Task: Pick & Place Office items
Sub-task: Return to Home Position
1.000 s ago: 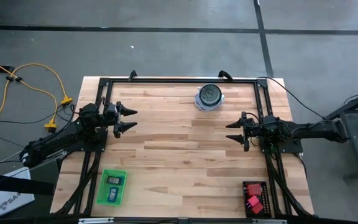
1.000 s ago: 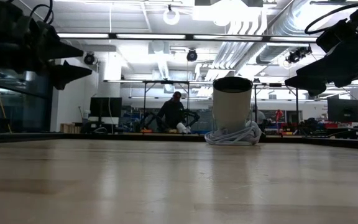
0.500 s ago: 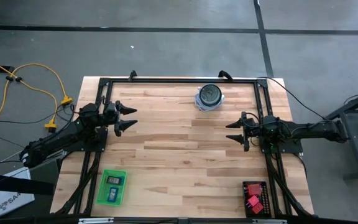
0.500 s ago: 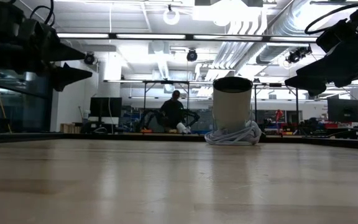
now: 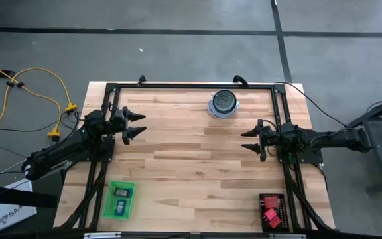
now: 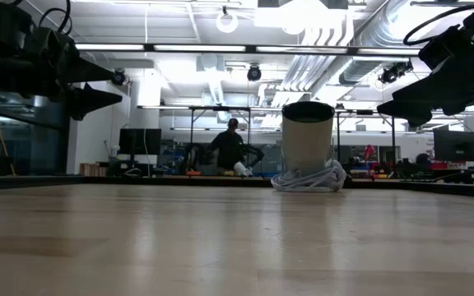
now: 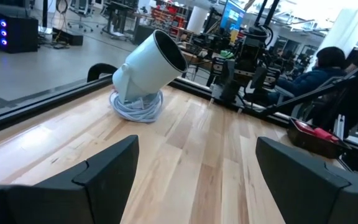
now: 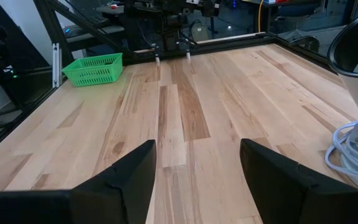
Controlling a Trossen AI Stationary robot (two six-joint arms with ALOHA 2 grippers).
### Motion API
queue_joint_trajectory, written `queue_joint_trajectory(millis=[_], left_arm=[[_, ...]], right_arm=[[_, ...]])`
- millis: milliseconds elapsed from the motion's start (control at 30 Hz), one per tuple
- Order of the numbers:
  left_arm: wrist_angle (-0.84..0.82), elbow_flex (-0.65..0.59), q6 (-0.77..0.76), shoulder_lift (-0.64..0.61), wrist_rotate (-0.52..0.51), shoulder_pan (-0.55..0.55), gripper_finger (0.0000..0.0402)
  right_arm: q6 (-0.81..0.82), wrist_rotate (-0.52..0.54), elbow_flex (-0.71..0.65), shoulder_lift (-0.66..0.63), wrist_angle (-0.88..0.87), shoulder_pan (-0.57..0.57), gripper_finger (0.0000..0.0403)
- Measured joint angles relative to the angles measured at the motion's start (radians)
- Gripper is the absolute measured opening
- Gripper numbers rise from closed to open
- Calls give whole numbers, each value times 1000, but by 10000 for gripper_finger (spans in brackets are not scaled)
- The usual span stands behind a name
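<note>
The office items lie in two trays near the table's near edge. Small teal, blue and black rectangles (image 5: 120, 199) sit in a green tray (image 5: 109, 200) at near left. Red blocks (image 5: 269, 214) sit in a black tray (image 5: 271, 198) at near right. My left gripper (image 5: 140, 125) hovers open over the table's left part, pointing right, far from both trays. My right gripper (image 5: 247, 140) hovers open over the right part, pointing left. Each wrist view shows bare wood between the fingers: left gripper (image 7: 194, 168), right gripper (image 8: 197, 168).
A round white cup with a dark top (image 5: 223, 103) stands on a coil of white cable near the far edge; it also shows as the cup (image 6: 308, 148). A black frame (image 5: 191, 85) runs along the table's edges. Bare wood lies between the grippers. A person (image 6: 229, 148) sits in the room beyond.
My left gripper has stayed in place, still open. The right arm and the trays have kept still.
</note>
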Motion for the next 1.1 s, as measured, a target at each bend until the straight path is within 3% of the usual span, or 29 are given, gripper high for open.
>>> queue_joint_trajectory(millis=[1100], left_arm=[[47, 0, 0, 0, 4, 0, 317]], right_arm=[[0, 0, 0, 0, 0, 0, 219]])
